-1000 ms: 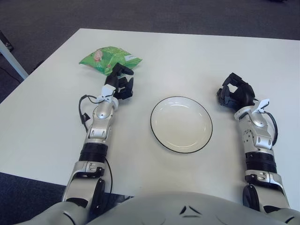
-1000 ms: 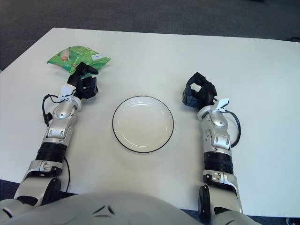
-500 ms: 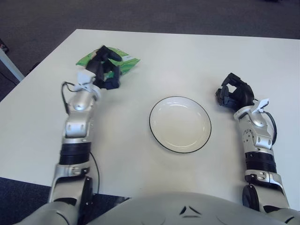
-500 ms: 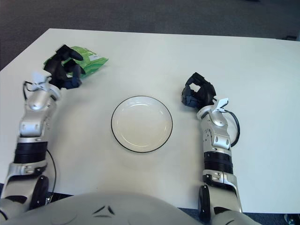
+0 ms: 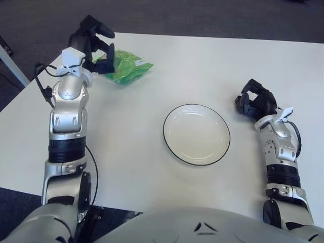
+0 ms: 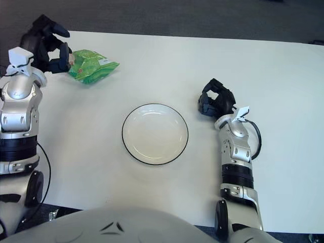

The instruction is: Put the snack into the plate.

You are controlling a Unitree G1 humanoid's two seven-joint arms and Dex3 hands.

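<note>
The snack, a green bag [image 5: 129,67], lies at the far left of the white table. My left hand [image 5: 101,48] is raised over the bag's left end, open, with its thumb up and its other fingers [image 5: 105,64] down at the bag's edge. It hides that end, and I cannot tell whether it touches the bag. The white plate with a black rim [image 5: 196,134] stands empty in the middle of the table. My right hand [image 5: 255,101] shows to the right of the plate, fingers curled and holding nothing.
The white table [image 5: 202,61] ends close behind the snack and on the left, with dark carpet [image 5: 202,15] beyond. A table leg [image 5: 12,63] shows at the far left.
My left arm has swung up and to the left, from beside the bag's near edge to above its left end. The right hand and the plate have not moved.
</note>
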